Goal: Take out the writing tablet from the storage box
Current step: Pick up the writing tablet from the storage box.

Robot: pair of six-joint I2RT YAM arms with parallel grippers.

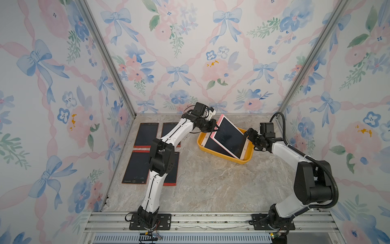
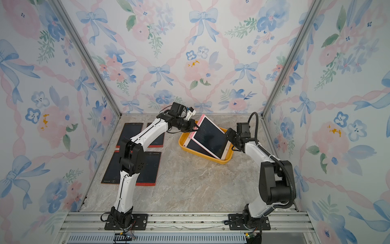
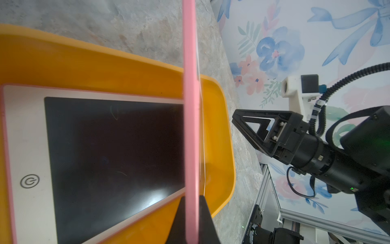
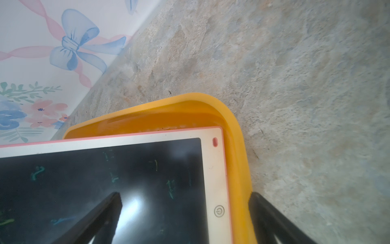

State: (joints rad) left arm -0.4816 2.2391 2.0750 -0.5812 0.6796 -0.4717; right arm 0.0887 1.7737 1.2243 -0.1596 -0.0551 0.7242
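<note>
Left fingers (image 3: 177, 224): pressed together on the pink rim of the writing tablet (image 1: 229, 137), near its raised far corner.
Right fingers (image 4: 105, 211): spread wide, one over the tablet's screen and one outside the storage box (image 1: 219, 153) wall. I can't tell whether either right finger touches.
Tablet position: tilted, with the far end lifted above the box rim and the near end down inside the box.
Box: sits askew on the table (image 1: 206, 186), right of centre, toward the back wall.
Open room: I see bare table in front of the box and between the arms. The back wall is close behind the lifted end.
Hidden: a second tablet (image 3: 116, 147) lies flat in the box, largely covered in both top views.
Cut off: the left arm (image 1: 162, 156) crosses the red-framed tablets (image 1: 145, 134) on the table's left.
Hard to read: faint green marks on the tilted screen.
</note>
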